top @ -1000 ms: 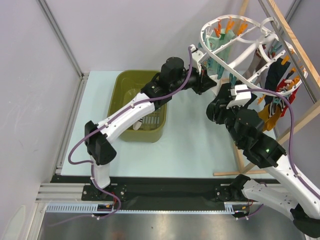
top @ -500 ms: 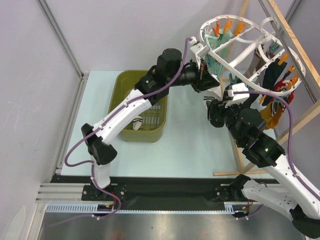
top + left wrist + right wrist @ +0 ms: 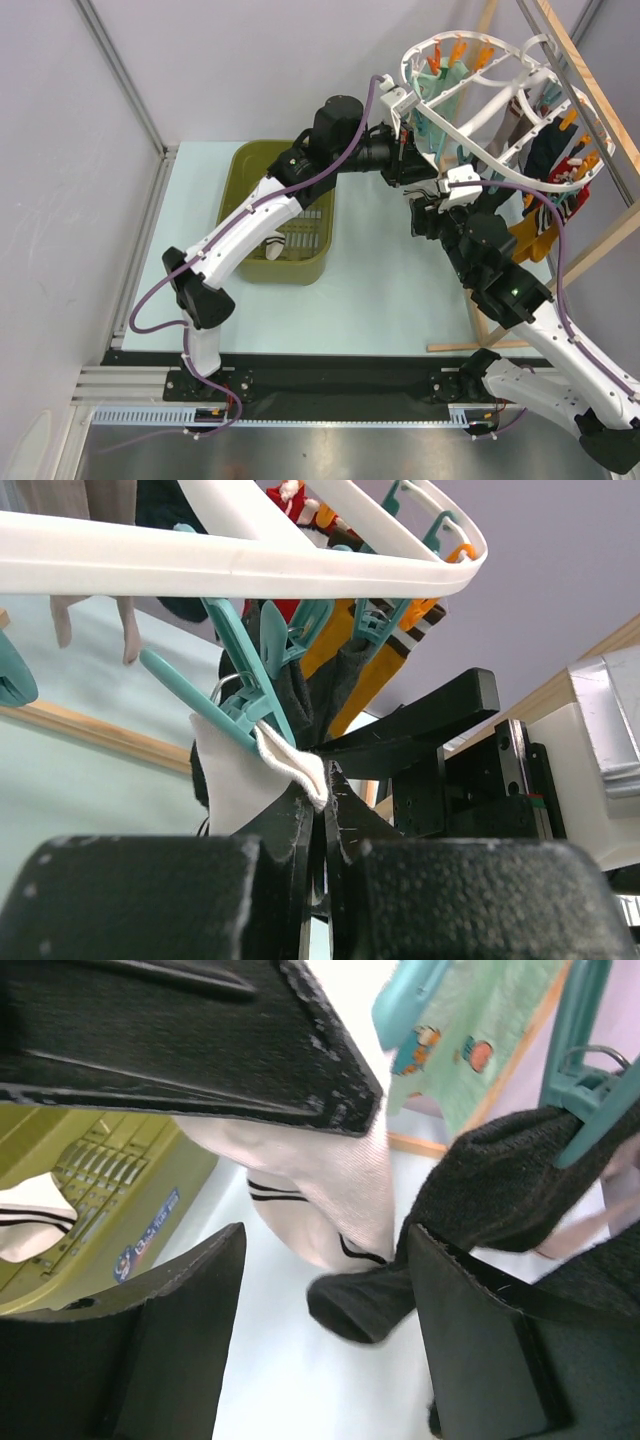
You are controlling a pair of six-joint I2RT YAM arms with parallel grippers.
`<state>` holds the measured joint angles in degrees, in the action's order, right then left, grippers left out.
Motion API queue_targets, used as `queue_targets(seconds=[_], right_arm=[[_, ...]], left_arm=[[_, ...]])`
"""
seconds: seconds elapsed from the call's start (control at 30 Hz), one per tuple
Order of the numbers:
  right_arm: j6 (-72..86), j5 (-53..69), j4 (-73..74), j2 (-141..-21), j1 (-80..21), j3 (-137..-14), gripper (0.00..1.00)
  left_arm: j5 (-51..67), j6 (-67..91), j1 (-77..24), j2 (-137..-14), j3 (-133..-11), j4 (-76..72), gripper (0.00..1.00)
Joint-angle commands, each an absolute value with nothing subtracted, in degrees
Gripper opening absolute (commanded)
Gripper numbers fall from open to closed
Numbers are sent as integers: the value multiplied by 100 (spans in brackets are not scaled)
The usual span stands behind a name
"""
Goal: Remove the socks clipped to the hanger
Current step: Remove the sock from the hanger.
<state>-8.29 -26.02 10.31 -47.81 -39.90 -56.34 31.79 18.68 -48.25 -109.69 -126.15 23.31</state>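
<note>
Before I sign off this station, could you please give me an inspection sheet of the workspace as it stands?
Surface: pale table, carrying the olive tub.
Job's things: white hanger at the wooden rack. Socks are pegged on it, among them a white sock, a black sock and a mint sock.
Clutter: one loose sock lying in the tub.
Grippers: left gripper shut on the white sock's edge, with a teal peg clamped on that sock; right gripper open beside the black sock.
Cables: purple cables along both arms; no snag seen.
Surroundings: grey walls; nothing else seen.
</note>
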Motion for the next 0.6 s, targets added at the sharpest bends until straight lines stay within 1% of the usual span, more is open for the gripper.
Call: queue_targets(seconds=[0.0, 0.17, 0.27, 0.37, 0.57], right_arm=[[-1002, -2216, 598, -4711, -3955, -5625, 71], [-906, -1733, 860, -4544, -3798, -5931, 69], [-660, -830, 1597, -4693, -3543, -6370, 69], [-528, -406, 1906, -4816, -3261, -6556, 70], [-475, -377, 1960, -4790, -3129, -6566, 72]], left_arm=[[3305, 1969, -4781, -11021, -12876, 2268, 8], [3647, 1960, -4659, -11109, -12885, 2232, 8], [3832, 2021, -4606, -11118, -12911, 2215, 8], [3929, 2048, -4588, -11074, -12911, 2197, 8], [4113, 2171, -4535, -11092, -12911, 2162, 8]])
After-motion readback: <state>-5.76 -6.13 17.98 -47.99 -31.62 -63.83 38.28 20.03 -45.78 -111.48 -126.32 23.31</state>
